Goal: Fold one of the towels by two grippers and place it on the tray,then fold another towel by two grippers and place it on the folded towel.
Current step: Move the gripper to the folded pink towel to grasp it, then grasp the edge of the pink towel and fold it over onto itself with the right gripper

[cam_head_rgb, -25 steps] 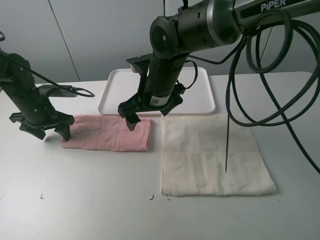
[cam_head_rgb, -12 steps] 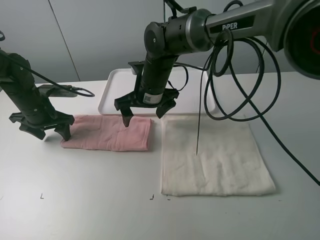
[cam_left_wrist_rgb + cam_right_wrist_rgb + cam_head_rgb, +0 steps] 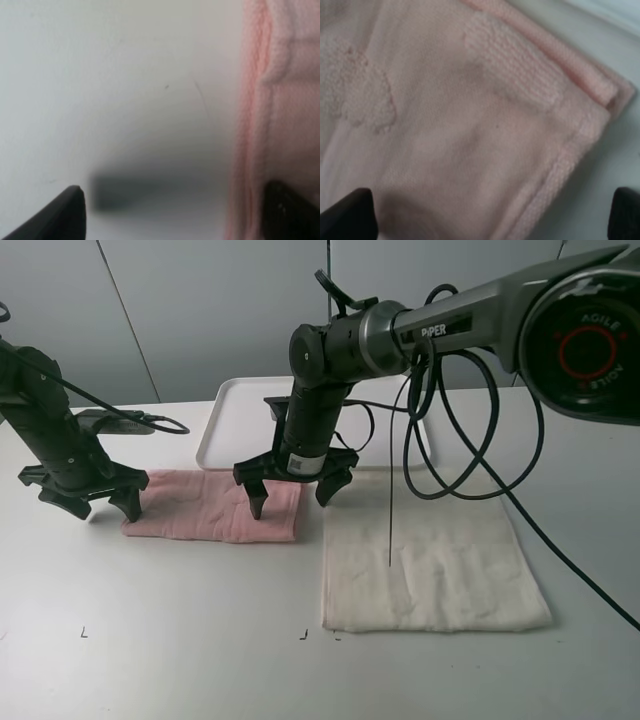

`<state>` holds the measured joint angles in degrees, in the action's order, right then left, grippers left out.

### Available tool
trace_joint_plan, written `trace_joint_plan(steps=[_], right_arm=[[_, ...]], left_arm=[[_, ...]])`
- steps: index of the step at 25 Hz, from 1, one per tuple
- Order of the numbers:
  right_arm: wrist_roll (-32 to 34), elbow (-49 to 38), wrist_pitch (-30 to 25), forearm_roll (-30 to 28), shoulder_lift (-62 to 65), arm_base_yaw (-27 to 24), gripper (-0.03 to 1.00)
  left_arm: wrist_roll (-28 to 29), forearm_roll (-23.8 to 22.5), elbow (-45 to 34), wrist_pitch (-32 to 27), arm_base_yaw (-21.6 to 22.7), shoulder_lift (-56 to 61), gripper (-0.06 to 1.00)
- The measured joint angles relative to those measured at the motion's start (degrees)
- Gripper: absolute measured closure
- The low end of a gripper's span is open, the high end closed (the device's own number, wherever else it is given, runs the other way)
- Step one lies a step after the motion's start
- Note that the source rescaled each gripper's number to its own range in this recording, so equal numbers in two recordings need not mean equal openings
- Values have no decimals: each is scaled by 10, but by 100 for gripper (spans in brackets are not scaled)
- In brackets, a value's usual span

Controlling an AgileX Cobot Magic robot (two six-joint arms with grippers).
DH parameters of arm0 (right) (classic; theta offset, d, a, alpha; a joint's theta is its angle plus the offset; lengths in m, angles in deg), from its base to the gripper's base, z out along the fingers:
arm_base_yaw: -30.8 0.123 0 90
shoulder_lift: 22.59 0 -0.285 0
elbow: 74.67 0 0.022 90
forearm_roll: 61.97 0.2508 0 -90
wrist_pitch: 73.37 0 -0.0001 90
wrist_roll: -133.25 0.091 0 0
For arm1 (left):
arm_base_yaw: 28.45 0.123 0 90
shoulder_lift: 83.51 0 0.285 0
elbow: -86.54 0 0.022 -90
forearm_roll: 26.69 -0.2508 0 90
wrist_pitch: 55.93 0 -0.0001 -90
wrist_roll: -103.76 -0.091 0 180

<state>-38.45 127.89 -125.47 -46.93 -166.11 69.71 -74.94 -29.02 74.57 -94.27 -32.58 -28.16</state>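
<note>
Towels lie flat on the table (image 3: 180,640): white towel (image 3: 430,555) nearest us, pink towel (image 3: 200,508) beside it, looks folded, tray (image 3: 235,425) behind. Left pincer (image 3: 100,508) and right pincer (image 3: 291,502) both gape wide, holding nothing, one over each short end of pink. We judge it soft, light, floppy; pinch the end corners.

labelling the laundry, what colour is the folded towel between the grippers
The folded towel is pale pink; the right wrist view shows it best.
</note>
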Motion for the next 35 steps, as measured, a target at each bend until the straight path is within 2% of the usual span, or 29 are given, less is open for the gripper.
trace_joint_plan(steps=[6,16,22,24,28,29,35], right_arm=[[0,2,9,27,-5,0,-3],[-12,5,12,35,-12,0,32],[-14,5,20,36,-14,0,40],[-18,5,21,36,-15,0,48],[-38,5,23,49,-17,0,90],[-45,5,23,54,-17,0,93],[-59,5,23,56,-17,0,93]], left_arm=[[-1,-1,0,0,0,0,3],[-1,-1,0,0,0,-1,3],[-1,-2,0,0,0,-1,3],[-1,-3,0,0,0,-1,3],[-1,-3,0,0,0,-1,3],[-1,-3,0,0,0,-1,3],[0,-3,0,0,0,-1,3]])
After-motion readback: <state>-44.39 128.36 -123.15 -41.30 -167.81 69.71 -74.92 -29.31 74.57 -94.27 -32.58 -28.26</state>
